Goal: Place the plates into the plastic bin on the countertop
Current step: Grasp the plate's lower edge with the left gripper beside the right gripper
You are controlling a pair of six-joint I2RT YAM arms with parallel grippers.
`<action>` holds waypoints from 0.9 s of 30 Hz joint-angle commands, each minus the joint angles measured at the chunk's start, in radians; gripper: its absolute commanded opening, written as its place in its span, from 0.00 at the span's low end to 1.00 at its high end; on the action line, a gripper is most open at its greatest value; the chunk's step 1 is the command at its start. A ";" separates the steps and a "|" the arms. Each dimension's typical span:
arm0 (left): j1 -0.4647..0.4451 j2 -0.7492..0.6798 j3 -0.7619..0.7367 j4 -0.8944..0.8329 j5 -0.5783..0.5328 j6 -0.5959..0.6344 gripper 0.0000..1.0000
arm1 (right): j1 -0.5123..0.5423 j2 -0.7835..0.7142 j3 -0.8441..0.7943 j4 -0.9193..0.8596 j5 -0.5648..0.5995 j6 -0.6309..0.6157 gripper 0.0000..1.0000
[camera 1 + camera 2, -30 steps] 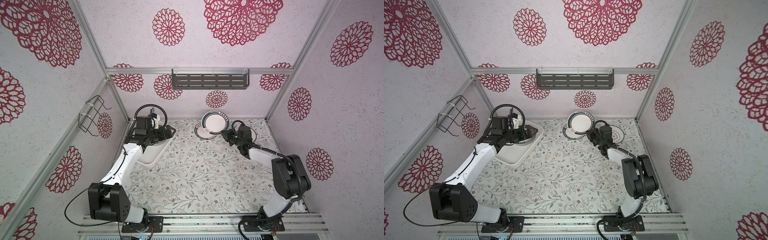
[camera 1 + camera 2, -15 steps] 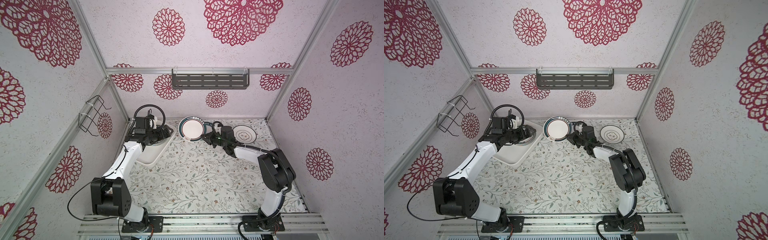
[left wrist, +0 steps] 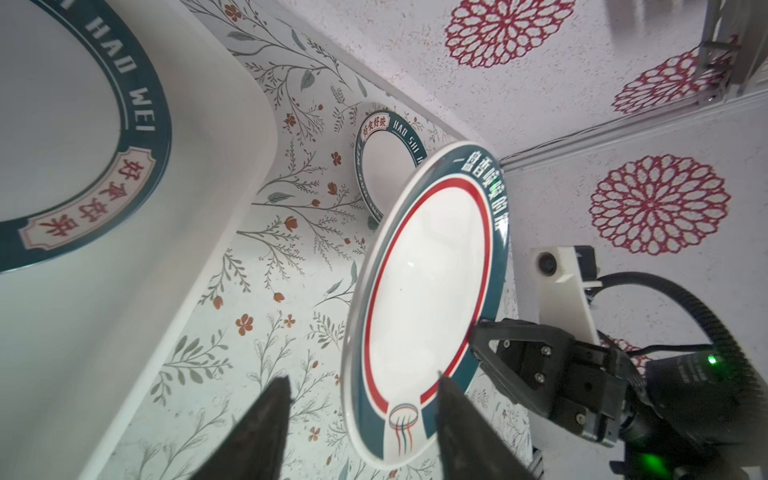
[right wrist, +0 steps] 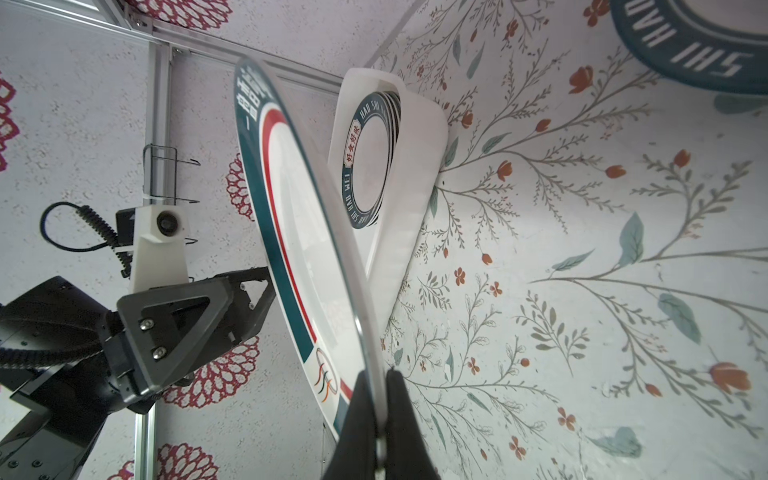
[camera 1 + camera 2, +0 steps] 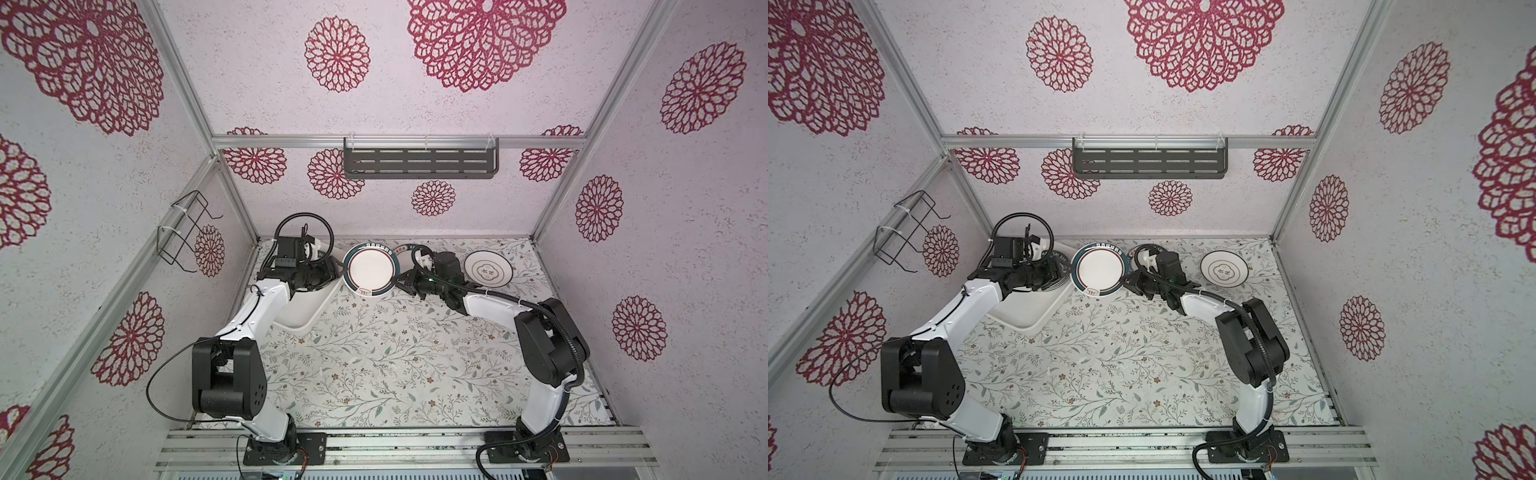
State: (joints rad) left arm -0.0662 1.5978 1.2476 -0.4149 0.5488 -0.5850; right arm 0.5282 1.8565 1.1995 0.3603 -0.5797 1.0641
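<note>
A white plate (image 5: 371, 270) (image 5: 1100, 270) with a teal rim and a red ring hangs tilted above the countertop (image 5: 395, 353), just right of the plastic bin (image 5: 299, 320) (image 5: 1021, 318). My right gripper (image 5: 401, 280) (image 4: 379, 374) is shut on its right rim. My left gripper (image 5: 337, 272) (image 3: 362, 380) stands open, its jaws straddling the opposite rim with a gap on the back side. Teal-rimmed plates (image 3: 62, 124) (image 4: 370, 166) lie stacked in the bin's far end. Another lettered plate (image 3: 386, 166) (image 5: 405, 249) and a ringed plate (image 5: 487, 270) (image 5: 1224, 270) lie on the countertop.
A dark slotted shelf (image 5: 419, 162) hangs on the back wall and a wire rack (image 5: 183, 232) on the left wall. The bin's near half (image 5: 1017, 303) holds nothing. Both arms meet near the back wall.
My right gripper carried the plate leftwards from the back middle to beside the bin. My left gripper came round to the plate's rim and its jaws narrowed.
</note>
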 commanded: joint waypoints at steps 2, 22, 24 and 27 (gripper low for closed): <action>0.005 0.014 -0.013 0.051 0.035 -0.009 0.50 | 0.007 -0.071 0.017 0.071 -0.043 -0.033 0.00; 0.010 0.050 -0.024 0.096 0.092 -0.054 0.04 | 0.015 -0.054 0.006 0.162 -0.115 0.021 0.00; 0.009 0.049 -0.026 0.099 0.093 -0.056 0.01 | 0.015 -0.055 0.004 0.168 -0.114 0.023 0.00; 0.010 0.047 -0.030 0.109 0.099 -0.059 0.00 | 0.015 -0.055 0.002 0.169 -0.105 0.022 0.00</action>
State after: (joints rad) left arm -0.0589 1.6333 1.2285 -0.3290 0.6590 -0.6334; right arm 0.5282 1.8565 1.1904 0.4217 -0.6376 1.1187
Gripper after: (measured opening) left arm 0.070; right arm 0.058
